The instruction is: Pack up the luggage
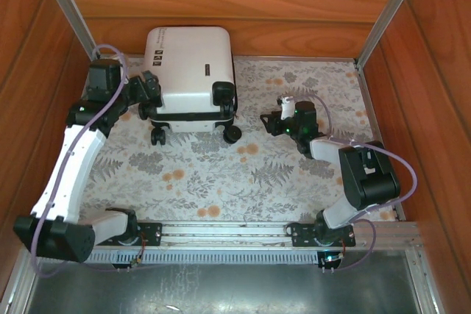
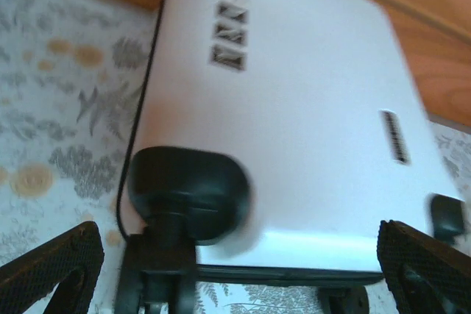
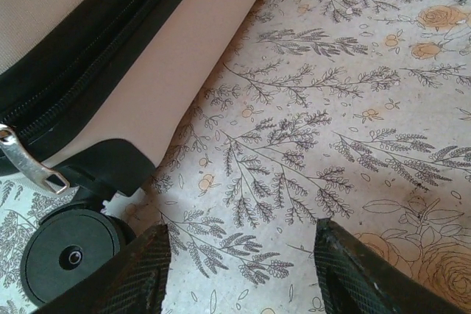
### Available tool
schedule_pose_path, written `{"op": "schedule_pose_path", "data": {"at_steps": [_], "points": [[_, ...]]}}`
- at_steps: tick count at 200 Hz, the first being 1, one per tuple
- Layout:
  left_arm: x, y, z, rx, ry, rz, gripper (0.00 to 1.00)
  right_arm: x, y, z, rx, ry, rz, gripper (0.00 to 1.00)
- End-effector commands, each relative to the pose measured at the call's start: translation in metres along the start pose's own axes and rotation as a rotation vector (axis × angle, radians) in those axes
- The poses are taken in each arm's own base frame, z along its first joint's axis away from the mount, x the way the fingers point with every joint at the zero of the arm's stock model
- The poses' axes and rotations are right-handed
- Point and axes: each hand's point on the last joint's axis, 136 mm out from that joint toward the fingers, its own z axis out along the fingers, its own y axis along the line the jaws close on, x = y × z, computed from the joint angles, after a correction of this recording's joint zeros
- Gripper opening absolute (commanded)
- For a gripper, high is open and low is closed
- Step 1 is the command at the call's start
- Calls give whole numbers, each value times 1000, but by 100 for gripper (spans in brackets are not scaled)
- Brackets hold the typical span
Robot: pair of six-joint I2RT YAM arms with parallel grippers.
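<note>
Blur smears the suitcase [image 2: 294,108] in the left wrist view, so its small black markings [image 2: 228,38] cannot be read (its far end runs off the top edge). The right wrist view's top and left edges cut it down to one corner.

Bright even light; left wrist view blurs luggage [image 2: 309,123]

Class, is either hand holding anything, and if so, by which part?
Nothing is held: left hand open near the luggage, right hand open above the floral cloth.
</note>
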Motion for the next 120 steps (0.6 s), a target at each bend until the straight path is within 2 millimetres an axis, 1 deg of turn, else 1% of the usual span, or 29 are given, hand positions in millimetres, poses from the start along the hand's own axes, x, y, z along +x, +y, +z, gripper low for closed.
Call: {"op": "schedule_pose_path", "data": {"at_steps": [1, 11, 19, 43, 61, 71, 81, 95, 111, 120], "points": [[8, 1, -22, -187, 28, 165, 100, -3, -14, 0, 80, 39, 15, 59], [16, -18, -23, -192, 59, 209, 100, -2, -24, -3, 142, 61, 47, 60], [26, -35, -18, -177, 102, 224, 100, -3, -31, -6, 192, 70, 71, 61], [64, -84, 9, -129, 214, 244, 100, -4, -45, -22, 312, 75, 140, 63], [91, -109, 34, -127, 281, 259, 100, -3, -49, -32, 357, 79, 162, 65], [102, -123, 45, -114, 310, 264, 100, -2, -51, -37, 374, 79, 172, 67], [112, -135, 56, -107, 337, 264, 99, 0, -50, -39, 374, 87, 175, 68], [122, -152, 70, -87, 370, 262, 98, 1, -43, -39, 338, 95, 168, 69], [131, -165, 84, -79, 393, 254, 98, 0, -31, -35, 265, 105, 157, 69], [135, -170, 91, -77, 405, 244, 98, 1, -29, -33, 248, 116, 158, 69]]}}
